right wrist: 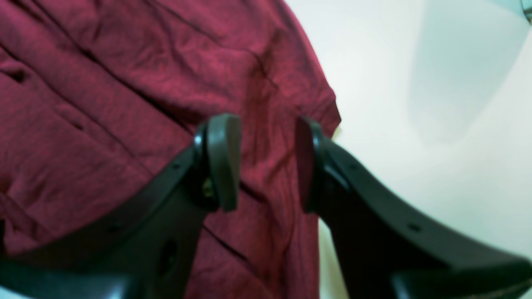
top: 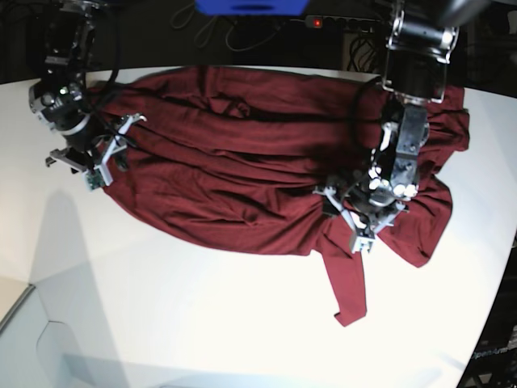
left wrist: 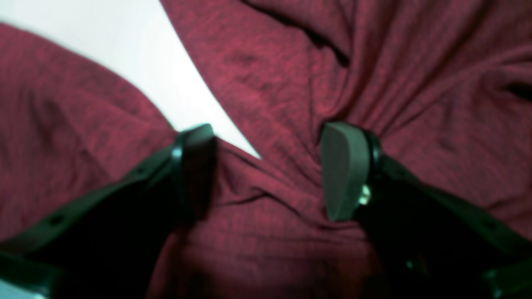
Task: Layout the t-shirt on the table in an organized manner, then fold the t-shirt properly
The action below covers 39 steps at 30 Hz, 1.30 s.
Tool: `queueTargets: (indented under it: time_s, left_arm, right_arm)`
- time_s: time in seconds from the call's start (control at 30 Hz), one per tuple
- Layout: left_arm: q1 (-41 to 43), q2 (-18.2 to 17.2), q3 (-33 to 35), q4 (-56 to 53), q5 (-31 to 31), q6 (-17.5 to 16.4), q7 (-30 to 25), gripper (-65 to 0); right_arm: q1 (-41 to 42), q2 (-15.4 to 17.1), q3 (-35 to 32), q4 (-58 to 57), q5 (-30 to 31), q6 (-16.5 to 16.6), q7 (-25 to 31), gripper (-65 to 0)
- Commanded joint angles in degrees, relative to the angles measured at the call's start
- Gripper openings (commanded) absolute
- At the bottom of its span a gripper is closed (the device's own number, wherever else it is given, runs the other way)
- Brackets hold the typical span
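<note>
The t-shirt (top: 242, 170) is spread wrinkled across the far half of the table (top: 202, 323), with one sleeve trailing toward the near edge and the body bunched into long folds; the layout step is judged unfinished. To do this step well, a single layer at the sleeve junction should be pinched, lifted only slightly, and drawn outward so the ridges are pulled flat without the body being dragged. The left gripper (left wrist: 266, 170) is set partly open, its pads pressed down on gathered cloth where sleeve meets body, with nothing clamped. Farther off, at the hem corner, the right gripper (right wrist: 266, 162) is held about half open above the fabric edge; no cloth is seen gripped between its jaws
</note>
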Motion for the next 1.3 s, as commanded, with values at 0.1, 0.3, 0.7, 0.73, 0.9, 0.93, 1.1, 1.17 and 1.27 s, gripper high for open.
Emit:
queueTargets:
  time_s: [0.1,0.3,0.7,0.73,0.9,0.93,1.1,1.17,1.27]
  left_arm:
    - [2.1,-0.2,-0.1,11.2,-0.3,0.1,-0.4,-26.1]
    - [2.6,-0.1,-0.2,20.9,-0.2,0.1,-0.9,-25.8]
    - [-15.6,0.2,0.3,-9.7,-0.1,0.2,-9.1,-25.7]
    - [-15.8,0.2,0.3,-10.7,-0.1,0.2,-10.0,-25.7]
    - [-15.7,0.1,0.0,-12.8,-0.2,0.2,-11.0,-25.8]
    - [-15.4,-0.2,0.0,-11.9,-0.3,0.2,-10.9,-25.8]
    - [-8.1,-2.6,-2.0,-1.9,-0.6,-0.2,-10.8,-26.0]
    - [-4.1,-2.8,-3.1,4.4,-0.6,-0.2,-10.8,-26.0]
    - [1.0,-2.8,-3.3,10.8,-0.3,-0.2,-10.8,-26.0]
  right_arm:
    - [0.5,0.5,0.2,0.9,0.7,0.2,1.4,-42.1]
    - [0.5,0.5,0.2,0.9,0.7,0.2,1.4,-42.1]
    - [0.4,0.5,0.2,0.9,0.7,0.2,1.2,-42.1]
    - [0.4,0.5,0.2,0.9,0.7,0.2,1.2,-42.1]
    - [0.8,0.5,-0.3,0.9,0.8,0.2,1.6,-41.8]
    - [1.6,0.5,-1.3,1.2,0.8,0.2,1.6,-41.8]
    - [7.0,0.5,-5.1,-0.2,0.8,0.2,1.4,-41.7]
    - [9.8,0.5,-7.2,-1.6,0.7,0.2,1.2,-41.7]
    - [13.5,0.5,-9.7,-3.8,0.7,0.2,1.2,-41.7]
